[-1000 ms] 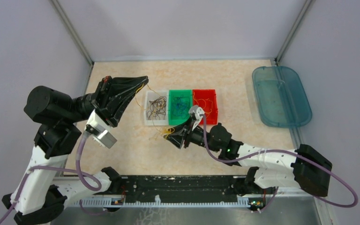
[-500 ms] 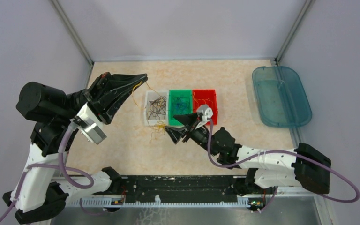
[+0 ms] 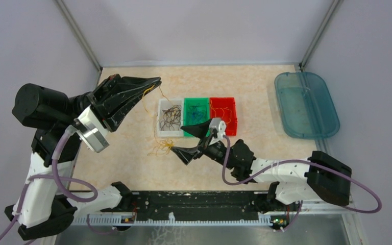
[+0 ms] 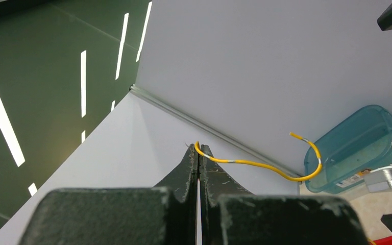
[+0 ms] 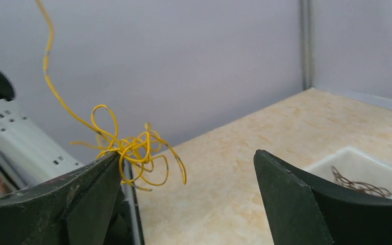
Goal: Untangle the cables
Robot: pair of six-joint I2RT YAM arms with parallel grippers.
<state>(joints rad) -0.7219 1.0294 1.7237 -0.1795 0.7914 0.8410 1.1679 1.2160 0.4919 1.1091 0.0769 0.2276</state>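
Your left wrist camera showed it best: the left gripper point(image 4: 199, 153) was pinched tight on a yellow wire point(image 4: 255, 164). The wire's short loose end curled out past the tips, in front of the wall and the blue tub point(image 4: 347, 153).

From above, that gripper point(image 3: 157, 80) was up in the air over the back left of the table point(image 3: 265, 81). A thin strand dropped from it to a little yellow knot point(image 3: 162, 148) in front of the white tray point(image 3: 160, 120). Your right gripper point(image 3: 179, 139) sat just beside the knot, its two fingers wide apart and holding nothing.

The right wrist camera showed the knot point(image 5: 132, 150) as loose loops right at the tip of one finger point(image 5: 81, 189), with the strand going up from it. It may have touched that finger, but I could not tell.

Only the top view showed all the sorted piles. There were brown wires point(image 3: 171, 116) in the white tray, blue wires point(image 3: 196, 115) in the green tray point(image 3: 196, 99), and more yellow wires point(image 3: 219, 112) in the red tray point(image 3: 222, 99).
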